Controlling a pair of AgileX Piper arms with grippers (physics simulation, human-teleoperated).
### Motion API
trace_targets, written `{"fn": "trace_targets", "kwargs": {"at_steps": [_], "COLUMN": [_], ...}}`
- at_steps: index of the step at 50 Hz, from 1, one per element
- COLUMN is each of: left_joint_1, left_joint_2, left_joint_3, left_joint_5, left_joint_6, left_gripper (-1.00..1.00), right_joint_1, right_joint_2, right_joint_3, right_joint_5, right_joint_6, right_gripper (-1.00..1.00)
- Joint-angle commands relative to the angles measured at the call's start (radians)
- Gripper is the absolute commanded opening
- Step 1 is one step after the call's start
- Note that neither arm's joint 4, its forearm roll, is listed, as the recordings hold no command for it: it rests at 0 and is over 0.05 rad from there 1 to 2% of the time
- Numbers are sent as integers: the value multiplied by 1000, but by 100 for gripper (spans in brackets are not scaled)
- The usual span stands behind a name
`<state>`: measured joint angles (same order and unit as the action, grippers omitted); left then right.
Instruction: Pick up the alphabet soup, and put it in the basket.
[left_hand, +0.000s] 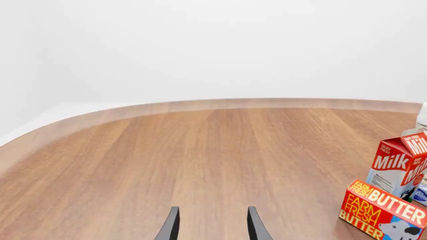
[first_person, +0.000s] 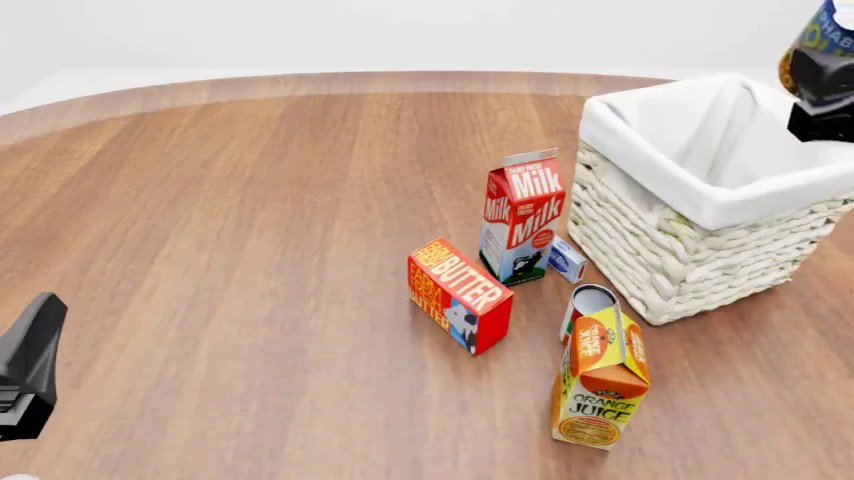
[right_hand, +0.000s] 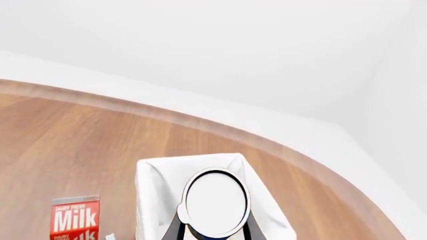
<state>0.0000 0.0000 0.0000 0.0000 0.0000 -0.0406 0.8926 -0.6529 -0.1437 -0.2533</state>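
Pale silver is the round top of the alphabet soup (right_hand: 215, 202), which faces the right wrist camera; the long axis of the can runs along the fingers, and in the front view the can (first_person: 826, 35) is tilted. The right gripper (right_hand: 212, 231) is closed on this can and holds it in the air over the far right part of the basket (first_person: 694, 250), above the white cloth lining. Only a blue and yellow piece of the label is visible at the top right edge of the front view. The table (first_person: 240, 220) is brown wood with a curved far edge, and behind it the room is plain white. The left gripper (left_hand: 211, 225) hangs over bare wood at the near left, its fingers apart.
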Motion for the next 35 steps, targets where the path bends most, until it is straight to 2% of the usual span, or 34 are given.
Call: {"fn": "trace_targets", "kwargs": {"at_steps": [1,19,35], "left_joint_1": [0,0,0], "left_joint_2": [0,0,0], "left_joint_3": [0,0,0], "left_joint_5": [0,0,0], "left_joint_6": [0,0,0], "left_gripper": [100,100,100], "right_joint_1": [4,-10,-14], "right_joint_2": [50,136,209], "right_joint_3": [-33,-74,-131], "right_joint_5": [-26,-48,-11], "right_joint_6": [15,22,12], "right_gripper": [-100,-100,-100]}}
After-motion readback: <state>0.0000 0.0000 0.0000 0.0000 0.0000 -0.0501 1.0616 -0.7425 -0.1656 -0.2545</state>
